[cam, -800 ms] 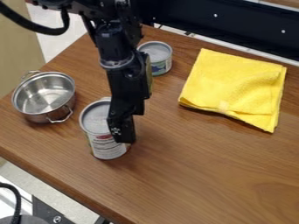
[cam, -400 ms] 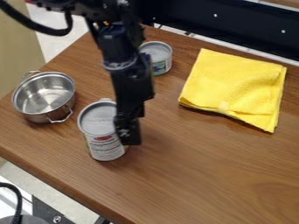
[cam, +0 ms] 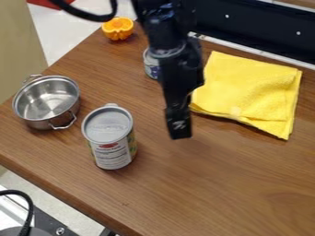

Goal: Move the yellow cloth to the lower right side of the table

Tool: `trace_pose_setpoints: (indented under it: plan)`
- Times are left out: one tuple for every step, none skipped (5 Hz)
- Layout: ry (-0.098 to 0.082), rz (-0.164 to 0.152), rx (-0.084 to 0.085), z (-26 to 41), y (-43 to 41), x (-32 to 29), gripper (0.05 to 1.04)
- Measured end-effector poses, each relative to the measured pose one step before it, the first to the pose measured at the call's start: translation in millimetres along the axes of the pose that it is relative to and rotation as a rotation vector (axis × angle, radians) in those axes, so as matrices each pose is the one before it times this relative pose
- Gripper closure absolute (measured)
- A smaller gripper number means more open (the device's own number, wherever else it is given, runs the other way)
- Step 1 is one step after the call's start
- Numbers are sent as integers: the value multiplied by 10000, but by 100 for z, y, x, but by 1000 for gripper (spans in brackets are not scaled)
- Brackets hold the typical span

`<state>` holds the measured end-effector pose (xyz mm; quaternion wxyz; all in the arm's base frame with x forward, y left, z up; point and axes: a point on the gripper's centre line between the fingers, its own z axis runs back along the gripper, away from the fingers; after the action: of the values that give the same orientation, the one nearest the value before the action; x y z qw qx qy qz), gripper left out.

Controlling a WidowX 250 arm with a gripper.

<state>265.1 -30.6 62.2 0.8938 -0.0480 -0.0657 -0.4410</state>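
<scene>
Gripper (cam: 179, 132) moved off tall can (cam: 111, 140), nearer yellow cloth (cam: 249, 92). Can't tell how open; I see no load. Grasp next.

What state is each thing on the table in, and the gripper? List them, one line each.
Yellow cloth: folded into a layered pad, lying on the table.
Pot: upright, uncovered.
Tall can: upright, top closed.
Small can: upright, partly hidden by the arm.
Orange fruit: looks cut open.
Gripper: hanging over the table, between tall can and cloth.
</scene>
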Motion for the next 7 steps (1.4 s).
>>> trace_pose_setpoints:
  plan:
    - [-310, 2431, 709, -587, 811, 2549, 88]
    - [165, 1534, 228, -166, 569, 2338, 133]
    - [99, 2475, 108, -35, 691, 1527, 397]
    - [54, 1749, 116, 317, 320, 1369, 684]
    - [-132, 844, 134, -22, -83, 991, 907]
    - [-460, 767, 40, -410, 67, 943, 1024]
    - [-734, 647, 12, -1031, 153, 1936, 1030]
